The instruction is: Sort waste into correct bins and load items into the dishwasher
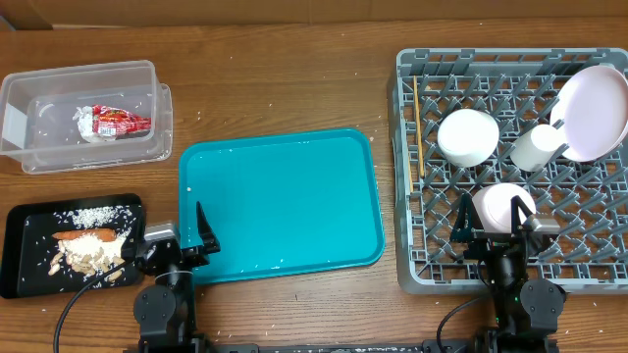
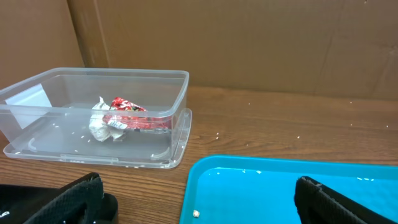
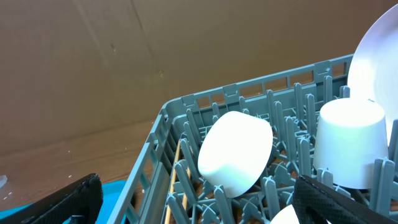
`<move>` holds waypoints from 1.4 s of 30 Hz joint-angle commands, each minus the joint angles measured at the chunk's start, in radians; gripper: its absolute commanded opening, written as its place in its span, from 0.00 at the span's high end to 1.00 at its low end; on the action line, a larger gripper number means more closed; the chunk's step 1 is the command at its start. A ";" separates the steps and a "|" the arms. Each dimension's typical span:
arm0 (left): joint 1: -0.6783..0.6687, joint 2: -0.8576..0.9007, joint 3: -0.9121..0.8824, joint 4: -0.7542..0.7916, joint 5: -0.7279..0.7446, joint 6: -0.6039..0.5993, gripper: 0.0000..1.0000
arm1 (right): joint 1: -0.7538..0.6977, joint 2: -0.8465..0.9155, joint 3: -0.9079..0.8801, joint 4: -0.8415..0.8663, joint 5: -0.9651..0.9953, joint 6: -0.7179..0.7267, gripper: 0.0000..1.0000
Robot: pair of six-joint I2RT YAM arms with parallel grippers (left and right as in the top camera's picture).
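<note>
the left gripper (image 1: 167, 235) is raised over the front edge of the table, jaws spread wide and holding nothing. one finger overlaps the front left corner of the teal tray (image 1: 285, 196), which carries only a few specks. just to its left is the black tray (image 1: 25, 245), holding the carrot (image 1: 83, 235) and rice scraps (image 1: 93, 257). further back on the left stands the clear tub (image 1: 88, 69), with the tissue (image 2: 98, 124) and wrapper (image 2: 130, 115) inside.

the right gripper (image 1: 498, 221) is also spread and empty, over the front of the grey rack (image 1: 589, 245). a bowl (image 1: 503, 206) lies directly ahead of it. behind that are a second bowl (image 1: 468, 135), a cup (image 1: 535, 147) and a plate (image 1: 592, 113). the chopsticks (image 1: 416, 127) lie along the rack's left side, long axis pointing away from the robot.

nothing looks left to sort; the left arm is nearer the bins, the right nearer the rack.
</note>
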 commanded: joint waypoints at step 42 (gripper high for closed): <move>0.005 -0.012 -0.003 -0.012 0.128 0.041 0.00 | -0.003 -0.012 -0.010 0.005 0.009 -0.007 0.00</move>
